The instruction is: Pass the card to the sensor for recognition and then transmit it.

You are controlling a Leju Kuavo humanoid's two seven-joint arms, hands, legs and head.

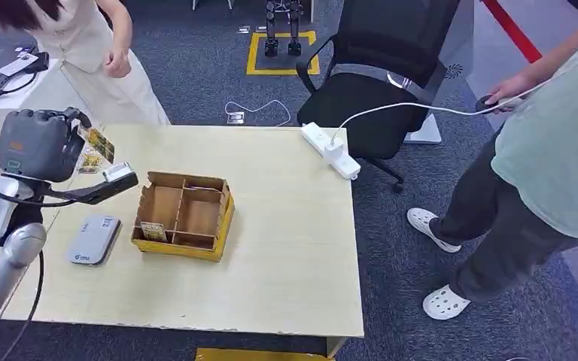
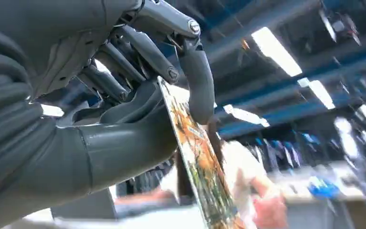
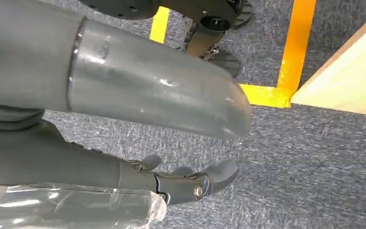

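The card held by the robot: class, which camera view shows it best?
The left wrist view: the card is close up, pinched by the left robot hand. The head view shows it small, beside that hand. In the right wrist view I see carpet and table edge instead.

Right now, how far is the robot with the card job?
Picked up: the left hand holds the card raised above the table's left edge; the left wrist view shows the card pinched in its fingers. Whether it was read cannot be told. Left to do: present it to the grey sensor, if unread, then hand it over. The right hand hangs over the carpet.
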